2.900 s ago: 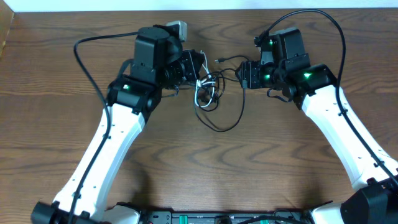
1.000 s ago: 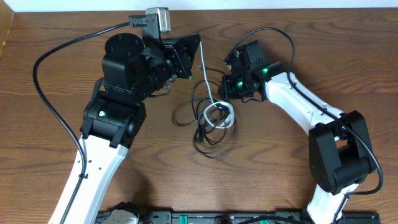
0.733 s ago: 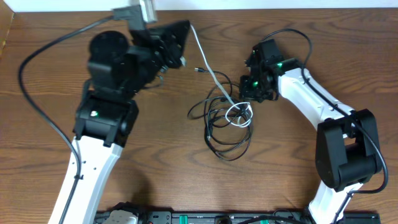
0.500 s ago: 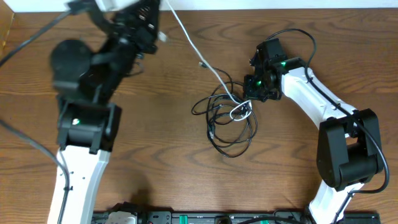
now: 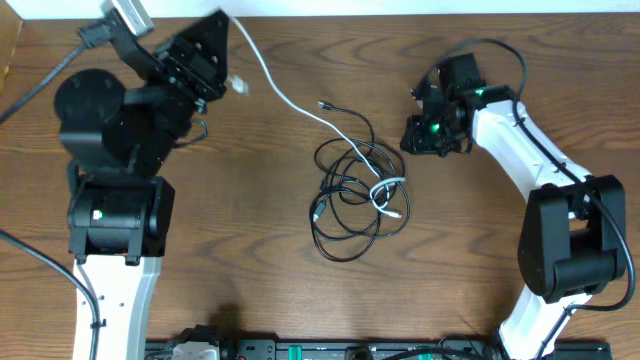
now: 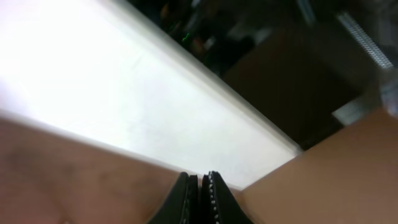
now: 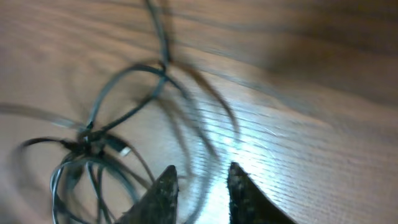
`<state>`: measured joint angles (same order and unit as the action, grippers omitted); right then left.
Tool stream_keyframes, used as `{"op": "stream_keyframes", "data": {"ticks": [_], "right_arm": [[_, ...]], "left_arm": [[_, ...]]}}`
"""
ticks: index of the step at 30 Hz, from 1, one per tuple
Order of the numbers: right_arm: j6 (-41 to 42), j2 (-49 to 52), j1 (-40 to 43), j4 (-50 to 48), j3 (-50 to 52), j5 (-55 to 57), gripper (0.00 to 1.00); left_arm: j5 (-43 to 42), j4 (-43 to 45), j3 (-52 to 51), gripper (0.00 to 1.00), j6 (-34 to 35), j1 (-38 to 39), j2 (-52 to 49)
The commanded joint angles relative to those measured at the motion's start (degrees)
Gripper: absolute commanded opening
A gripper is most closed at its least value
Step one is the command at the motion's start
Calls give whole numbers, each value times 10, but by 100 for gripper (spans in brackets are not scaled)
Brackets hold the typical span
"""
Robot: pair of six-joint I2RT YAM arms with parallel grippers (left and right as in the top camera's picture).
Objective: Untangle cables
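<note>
Table [image 5: 250, 290]: wood, cables lie mid-surface, btwn the two arms.

L arm [image 5: 110, 215] is raised high, wrist tipped up and away from the pile. R arm [image 5: 520, 130] sits low, just beside the pile.

Black cable [image 5: 343, 187]: loose heap of overlapping loops, to the R gripper's own left and a bit nearer the base, close but not touching. In the wrist view it lies ahead of and left of the fingers.

White cable [image 5: 275, 92]: runs from the L gripper down in one long sweep into the heap, w/ its far end threaded through the black loops.

L gripper [image 6: 199, 185]: fingers pressed tight together. Overhead, the white cord leads right up to them, so it looks pinched there. Wrist cam doesn't show the cord itself.

R gripper [image 7: 200, 173]: partly open, clear gap, nothing in it.

Risks, my read:
- W/ nothing pinning the black heap, more pull from L likely drags the whole pile along instead of freeing the white.
- White end may snag where it crosses the loops, and the pull would cinch a knot.
- Thin cord in a tip pinch could slip out.
- R closing now would catch neither cord.
</note>
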<state>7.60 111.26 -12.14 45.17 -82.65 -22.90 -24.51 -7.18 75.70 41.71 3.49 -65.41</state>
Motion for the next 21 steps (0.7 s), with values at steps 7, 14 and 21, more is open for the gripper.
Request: {"op": "stream_keyframes", "data": {"ticks": [7, 14, 21], "right_arm": [[-190, -12, 0, 88, -57, -96, 52], [-303, -12, 2, 167, -57, -96, 65], [-431, -12, -12, 212, -48, -96, 72]], "left_arm": [[-3, -82, 7, 8, -56, -3, -26], [-3, -92, 7, 7, -70, -3, -27], [-3, -145, 7, 7, -87, -3, -30]]}}
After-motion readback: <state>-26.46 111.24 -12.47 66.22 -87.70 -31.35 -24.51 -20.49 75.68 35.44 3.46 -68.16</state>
